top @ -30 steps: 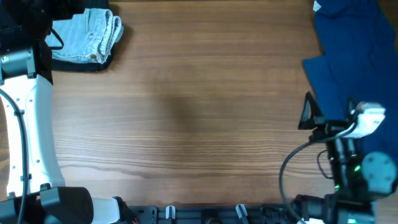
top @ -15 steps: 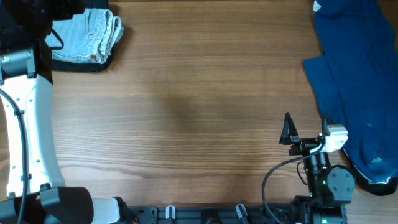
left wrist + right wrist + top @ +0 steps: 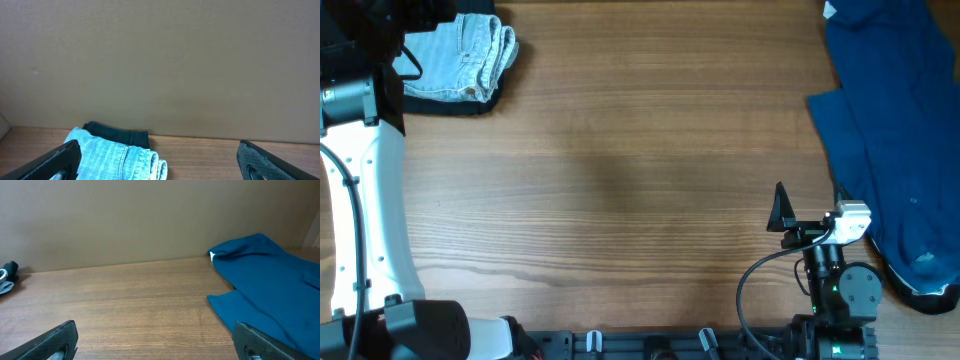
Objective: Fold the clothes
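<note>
The light-blue denim shorts (image 3: 460, 60) lie folded at the table's far left corner, on top of a black folded garment (image 3: 450, 102). In the left wrist view the shorts (image 3: 115, 159) lie low at the left, with the black garment (image 3: 120, 136) behind them. My left gripper (image 3: 160, 162) is open and empty, its left finger beside the shorts; from overhead it (image 3: 395, 40) sits at the shorts' left edge. My right gripper (image 3: 160, 345) is open and empty over bare wood, near the front right (image 3: 808, 208). The shorts show tiny at the far left of the right wrist view (image 3: 4, 275).
A plain dark navy-blue garment (image 3: 890, 130) lies spread along the right side of the table, just right of my right gripper; it also shows in the right wrist view (image 3: 270, 285). The wooden table (image 3: 640, 170) runs between the two piles. A plain wall stands behind.
My right arm has pulled left and toward the front, off the navy garment, then nearly stopped. The left arm and the shorts have not moved.
</note>
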`<action>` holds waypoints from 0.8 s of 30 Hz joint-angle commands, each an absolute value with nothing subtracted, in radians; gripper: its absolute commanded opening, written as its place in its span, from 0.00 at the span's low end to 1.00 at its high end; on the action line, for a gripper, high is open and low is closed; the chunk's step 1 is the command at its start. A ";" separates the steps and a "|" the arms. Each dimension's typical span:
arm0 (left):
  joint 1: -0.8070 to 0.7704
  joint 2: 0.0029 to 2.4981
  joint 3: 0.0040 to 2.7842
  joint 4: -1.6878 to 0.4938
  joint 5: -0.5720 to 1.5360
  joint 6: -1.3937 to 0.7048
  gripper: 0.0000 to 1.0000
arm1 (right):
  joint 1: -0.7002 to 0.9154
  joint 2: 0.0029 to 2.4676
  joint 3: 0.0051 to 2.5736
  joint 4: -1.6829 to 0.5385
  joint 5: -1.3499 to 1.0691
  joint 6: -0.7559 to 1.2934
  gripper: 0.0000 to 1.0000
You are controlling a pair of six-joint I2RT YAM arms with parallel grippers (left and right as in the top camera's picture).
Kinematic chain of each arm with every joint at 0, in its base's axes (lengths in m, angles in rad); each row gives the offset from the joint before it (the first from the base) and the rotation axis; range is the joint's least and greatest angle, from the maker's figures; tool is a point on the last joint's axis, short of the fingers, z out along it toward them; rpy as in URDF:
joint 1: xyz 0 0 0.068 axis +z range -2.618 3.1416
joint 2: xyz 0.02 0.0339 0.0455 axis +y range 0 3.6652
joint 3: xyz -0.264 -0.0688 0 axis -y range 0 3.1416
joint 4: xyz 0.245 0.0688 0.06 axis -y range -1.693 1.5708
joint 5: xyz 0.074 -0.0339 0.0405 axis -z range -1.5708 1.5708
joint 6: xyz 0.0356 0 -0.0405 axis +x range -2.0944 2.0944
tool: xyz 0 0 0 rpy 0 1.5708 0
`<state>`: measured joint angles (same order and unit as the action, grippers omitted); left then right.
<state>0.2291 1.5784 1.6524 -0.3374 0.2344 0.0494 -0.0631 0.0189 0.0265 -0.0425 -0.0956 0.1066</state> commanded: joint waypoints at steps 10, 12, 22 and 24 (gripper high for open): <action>0.225 1.584 1.648 -0.335 0.246 0.044 1.00 | -0.059 0.004 0.024 -0.035 -0.078 0.094 1.00; 0.225 1.584 1.648 -0.335 0.246 0.044 1.00 | -0.059 0.004 0.024 -0.035 -0.078 0.093 1.00; 0.222 1.532 1.564 -0.636 0.209 0.047 1.00 | -0.059 0.004 0.024 -0.035 -0.078 0.093 1.00; 0.213 1.472 1.439 -0.585 0.209 0.048 1.00 | -0.059 0.004 0.024 -0.035 -0.078 0.093 1.00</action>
<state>0.2283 1.5669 1.5932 -0.6266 0.2222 0.0494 -0.0631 0.0174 0.0265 -0.0425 -0.0956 0.1066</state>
